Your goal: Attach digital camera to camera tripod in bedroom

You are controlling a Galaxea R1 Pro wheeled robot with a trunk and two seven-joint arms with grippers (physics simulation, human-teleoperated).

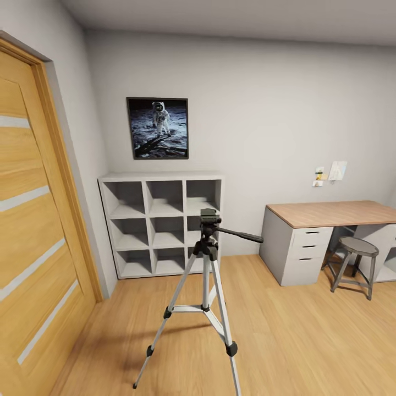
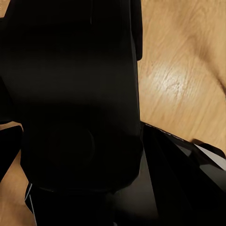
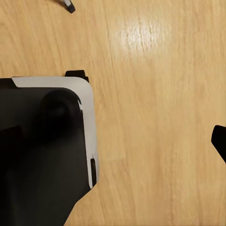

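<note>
Here the camera tripod (image 1: 206,286) stands nearest on the light wood floor (image 1: 286,341) of the bedroom, its three silver-grey legs spread, its black head bare and the long pan handle (image 1: 242,235) pointing toward the desk side. To its left the wooden door (image 1: 33,231) fills the near wall. Behind the tripod, against the far wall, sits the grey cube shelf (image 1: 162,223), and above it hangs the astronaut poster (image 1: 158,128). Further right, the wood-topped desk (image 1: 335,213) stands along the same wall with a round stool (image 1: 356,264) just beside its drawers.

In the left wrist view a large black boxy shape (image 2: 70,94) sits close over the floor; whether it is the digital camera, and how the left claw stands, I cannot tell. In the right wrist view a dark, white-edged robot body (image 3: 47,146) lies over the floor, and the right claw's state cannot be told either.
</note>
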